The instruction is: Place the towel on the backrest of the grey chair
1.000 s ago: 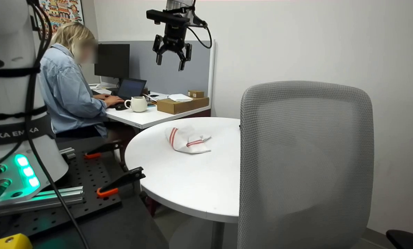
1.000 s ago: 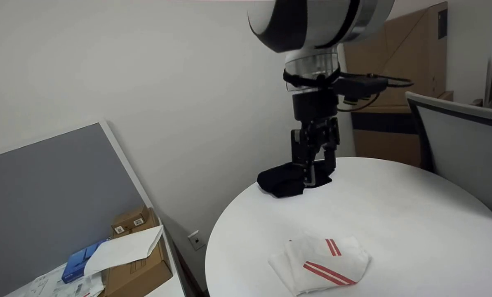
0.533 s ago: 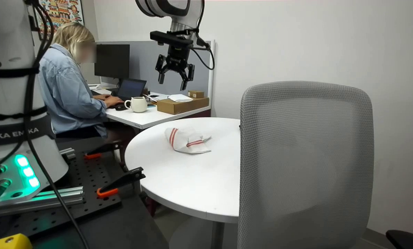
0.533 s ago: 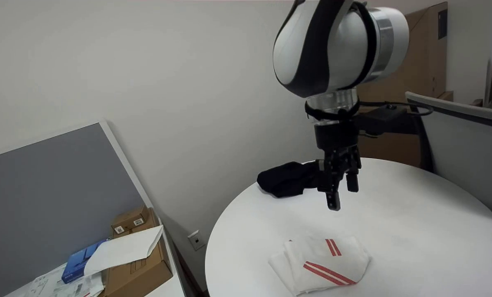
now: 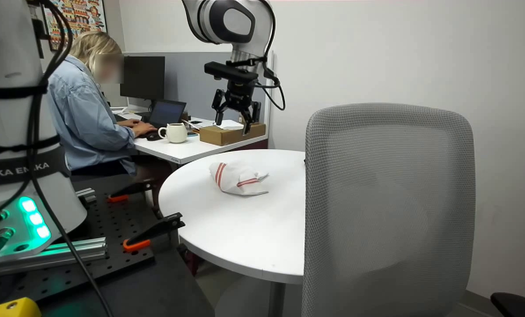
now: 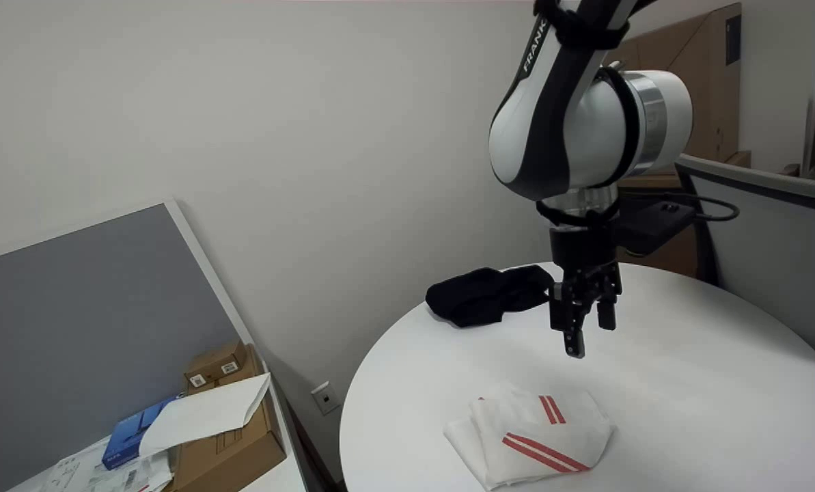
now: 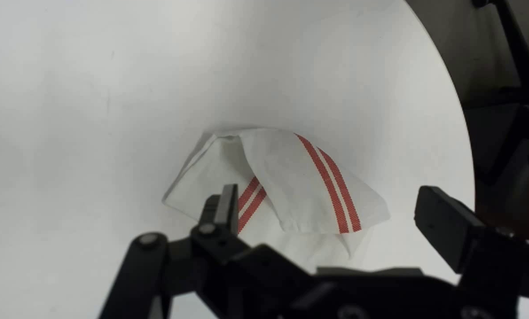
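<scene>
Gripper point(image 5: 233, 124) aloft, jaws apart; towel point(image 6: 530, 427) on table point(image 6: 687, 403)

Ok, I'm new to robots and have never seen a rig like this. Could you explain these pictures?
The machine is a robot arm ending in a two-fingered gripper. Two pictures come from cameras standing outside it; the third is the wrist view, looking down past the fingers. On the round white table lies a loosely folded white towel with red stripes; an exterior view also shows a dark item there that looks like cloth. The gripper is open above the table, with nothing held. The towel is meant for the grey chair's backrest, but that step is not yet done.
</scene>
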Controlling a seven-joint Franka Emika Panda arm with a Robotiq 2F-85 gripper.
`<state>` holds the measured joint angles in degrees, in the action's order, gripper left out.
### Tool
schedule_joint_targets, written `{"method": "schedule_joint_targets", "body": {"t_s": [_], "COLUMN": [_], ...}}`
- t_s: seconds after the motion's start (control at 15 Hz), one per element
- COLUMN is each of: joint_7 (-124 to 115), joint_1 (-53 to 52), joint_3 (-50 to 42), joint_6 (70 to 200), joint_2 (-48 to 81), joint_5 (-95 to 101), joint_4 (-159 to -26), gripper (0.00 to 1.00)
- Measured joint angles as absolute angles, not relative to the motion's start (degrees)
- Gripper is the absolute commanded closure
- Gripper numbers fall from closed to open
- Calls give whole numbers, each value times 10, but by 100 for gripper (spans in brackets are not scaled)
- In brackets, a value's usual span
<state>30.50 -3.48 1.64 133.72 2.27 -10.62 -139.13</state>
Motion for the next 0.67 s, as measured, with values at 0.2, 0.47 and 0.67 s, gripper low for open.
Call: {"method": "schedule_joint_targets", "body": {"t_s": [0.2, 0.47, 0.67], "joint_7": [308, 308, 313], "joint_1": [-19, -1, 9], "joint_3": [16, 18, 24], "joint_6": [1351, 1372, 1375], "joint_2": [51, 96, 134], "joint_5": [-108, -111, -114], "joint_4": [-1383, -1365, -1339], "gripper": [0, 0, 0]}}
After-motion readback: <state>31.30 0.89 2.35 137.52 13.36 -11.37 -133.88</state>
